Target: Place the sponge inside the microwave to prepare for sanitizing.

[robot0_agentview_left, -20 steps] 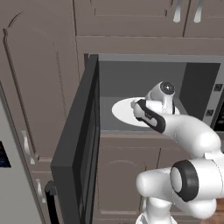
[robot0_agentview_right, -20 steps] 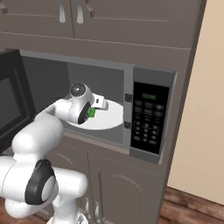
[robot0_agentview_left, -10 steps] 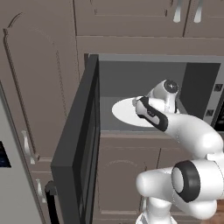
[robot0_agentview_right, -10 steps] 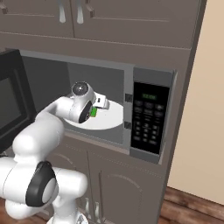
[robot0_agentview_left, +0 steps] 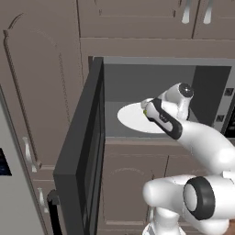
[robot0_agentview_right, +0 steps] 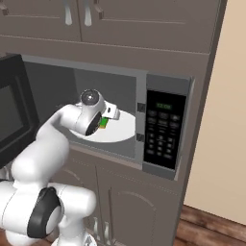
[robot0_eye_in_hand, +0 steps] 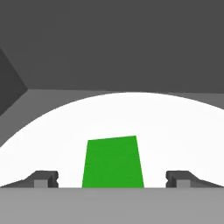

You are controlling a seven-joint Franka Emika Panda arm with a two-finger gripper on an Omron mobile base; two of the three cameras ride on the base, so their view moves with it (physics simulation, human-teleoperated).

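My arm is reaching into the microwave (robot0_agentview_right: 163, 129), whose door (robot0_agentview_left: 82, 156) hangs swung out wide on the left side of the cavity. In the hand view the gripper (robot0_eye_in_hand: 113, 177) stands wide: one dark fingertip (robot0_eye_in_hand: 43, 178) sits far off on one side, the other far off on the opposite side, and neither touches anything. Between them lies the sponge (robot0_eye_in_hand: 113, 162), a bright green block flat on the white turntable plate (robot0_eye_in_hand: 57, 131), with clear white gaps on both flanks. So the sponge is inside the microwave, resting on the plate, free of my fingers.

From the right base view, a sliver of green shows just beside my hand, over the near part of the plate, with the button panel (robot0_agentview_right: 162, 132) and its green display off to the right. From the left base view my wrist covers the sponge's spot, so I can't quite make out the green there; the plate's white rim peeks out to the left of my hand. Brown cabinet doors (robot0_agentview_right: 120, 19) run above the microwave and more cabinets (robot0_agentview_left: 137, 183) sit beneath it.
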